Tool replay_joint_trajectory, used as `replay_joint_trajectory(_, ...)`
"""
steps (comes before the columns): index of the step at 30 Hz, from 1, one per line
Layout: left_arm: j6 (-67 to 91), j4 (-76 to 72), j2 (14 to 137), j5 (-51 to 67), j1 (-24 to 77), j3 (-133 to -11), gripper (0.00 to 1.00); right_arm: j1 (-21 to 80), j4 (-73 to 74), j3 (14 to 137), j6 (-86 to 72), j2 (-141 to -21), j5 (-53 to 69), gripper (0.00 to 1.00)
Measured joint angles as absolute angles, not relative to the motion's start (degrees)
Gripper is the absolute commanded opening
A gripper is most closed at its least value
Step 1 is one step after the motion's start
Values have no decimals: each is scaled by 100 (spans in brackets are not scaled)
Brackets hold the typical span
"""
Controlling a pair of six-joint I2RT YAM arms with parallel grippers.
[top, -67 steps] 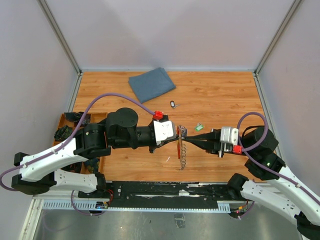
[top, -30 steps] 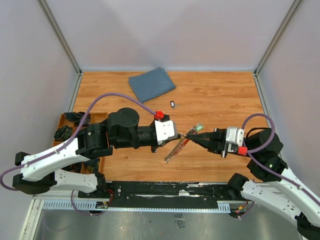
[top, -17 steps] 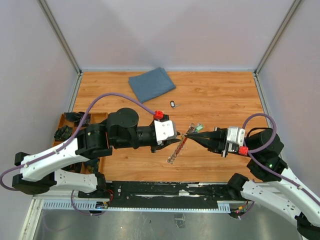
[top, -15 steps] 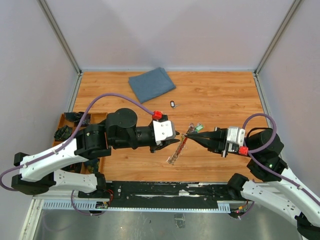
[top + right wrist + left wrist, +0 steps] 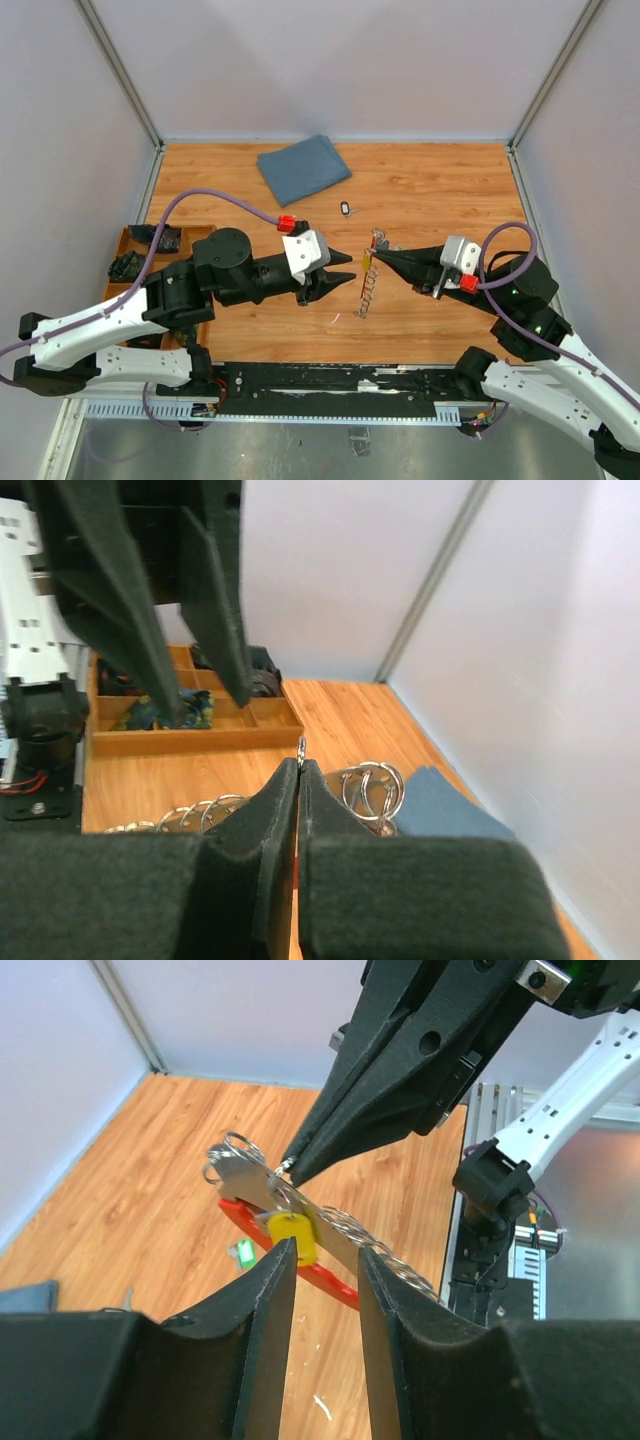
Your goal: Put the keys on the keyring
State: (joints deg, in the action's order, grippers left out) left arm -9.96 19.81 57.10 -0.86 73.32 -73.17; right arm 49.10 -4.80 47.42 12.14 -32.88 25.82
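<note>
The keyring (image 5: pixel 367 285) hangs from my right gripper (image 5: pixel 378 252), which is shut on one of its small silver rings (image 5: pixel 301 748). In the left wrist view its red loop (image 5: pixel 322 1273), silvery chain (image 5: pixel 380 1252) and a yellow-headed key (image 5: pixel 291 1236) on it show just past my fingers. My left gripper (image 5: pixel 338 272) is open and empty, a little left of the keyring, not touching it; it also shows in the left wrist view (image 5: pixel 325 1252). A small dark key-like thing (image 5: pixel 345 208) lies on the table farther back. I cannot make out a blue key.
A folded blue cloth (image 5: pixel 303 167) lies at the back of the wooden table. A wooden tray (image 5: pixel 128 243) with small parts stands at the left edge. A small green tag (image 5: pixel 243 1252) lies on the table under the keyring.
My left gripper has let go of the keyring and opened. The keyring now hangs straight down from my right gripper, which has moved a little toward the back of the table.
</note>
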Motion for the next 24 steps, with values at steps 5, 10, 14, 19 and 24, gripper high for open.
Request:
replay_joint_trajectory(5,-615,1621,5675,-558,7332,-6928,42,4910,-128,4803,1225,-3393,1883,1)
replay_joint_trajectory(10,-370,1514,5677,-1319,7310,-6866,46,4910,368,4945,1173,-3583,1107,1)
replay_joint_trajectory(14,-110,1533,5728,-1496,6858,-6866,48,4910,985,5100,980,-3883,631,2)
replay_joint_trajectory(19,274,1636,5800,-1538,5883,-6829,51,4910,1706,5212,607,-4362,268,6)
replay_joint_trajectory(24,600,1625,5780,-1284,5041,-6453,50,4910,2237,5210,202,-4805,93,6)
